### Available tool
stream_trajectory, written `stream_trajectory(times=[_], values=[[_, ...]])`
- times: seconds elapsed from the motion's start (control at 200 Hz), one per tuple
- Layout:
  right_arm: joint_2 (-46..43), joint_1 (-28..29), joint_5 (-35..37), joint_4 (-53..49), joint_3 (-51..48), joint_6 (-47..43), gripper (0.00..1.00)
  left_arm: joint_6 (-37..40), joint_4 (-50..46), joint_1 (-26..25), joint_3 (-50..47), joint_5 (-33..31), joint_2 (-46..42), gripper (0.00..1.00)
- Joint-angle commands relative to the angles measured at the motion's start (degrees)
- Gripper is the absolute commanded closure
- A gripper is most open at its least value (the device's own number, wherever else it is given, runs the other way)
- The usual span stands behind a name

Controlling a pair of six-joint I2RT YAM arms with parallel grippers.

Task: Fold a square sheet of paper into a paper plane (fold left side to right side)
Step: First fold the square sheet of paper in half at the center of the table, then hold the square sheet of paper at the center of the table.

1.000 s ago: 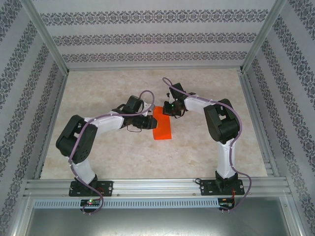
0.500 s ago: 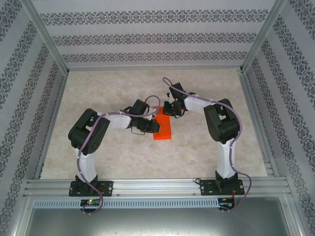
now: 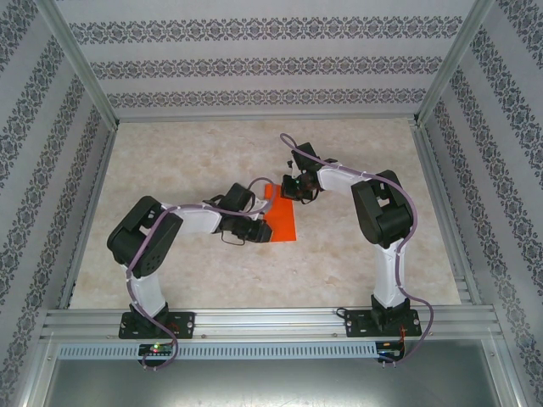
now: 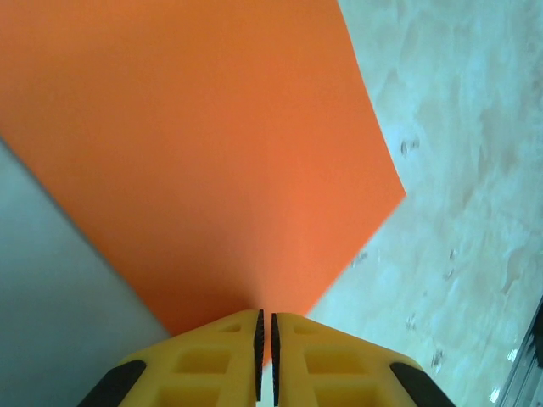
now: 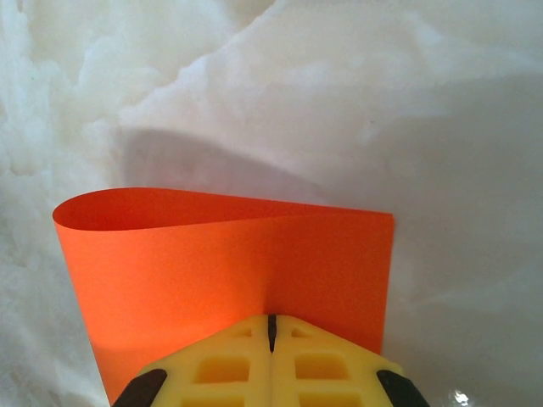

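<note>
Orange paper [image 3: 282, 222] on counter [image 3: 187, 153], long axis near-to-far: L hand [image 3: 264, 231] part open at its near-left corner, R hand [image 3: 293, 192] clamped shut on its far edge.

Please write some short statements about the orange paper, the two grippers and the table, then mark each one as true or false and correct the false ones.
1. The right gripper pinches the bright orange sheet of thin paper. True.
2. The right gripper's jaws stand wide open. False: they are shut on the paper.
3. In the right wrist view, the paper bends over in a rounded loop at one side. True.
4. The paper is above a dark wooden table. False: the table is pale and marbled.
</note>
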Motion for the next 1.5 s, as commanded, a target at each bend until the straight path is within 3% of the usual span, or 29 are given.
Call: stream_trajectory(times=[0.0, 0.205, 0.44, 0.819, 1.259, 1.494], values=[[2.13, -0.06, 4.17, -4.65, -0.32, -1.49, 1.0, 2.01, -4.62, -1.83, -3.07, 0.28, -1.96, 0.85], [1.91, -0.08, 4.37, -4.9, -0.49, -1.77, 1.0, -0.55, -1.59, -2.08, -6.61, 2.08, -6.31, 0.85], [1.87, 0.03, 4.48, -4.91, -0.25, -1.83, 1.0, -2.96, -0.94, 0.91, -1.16, 4.84, -12.7, 0.83], [1.22, 0.39, 4.44, -4.49, 0.03, -2.06, 1.0, -2.16, -1.06, 2.41, 13.96, 3.51, 6.31, 0.83], [-3.03, 0.43, 3.46, -2.57, 1.95, -2.14, 1.0, -0.95, -3.87, 0.08, 14.64, -2.16, 12.34, 0.83], [-13.61, -0.9, 6.84, -4.13, -1.16, -3.86, 0.79, -2.51, -2.27, -0.23, 12.3, -3.28, 12.21, 0.83]])
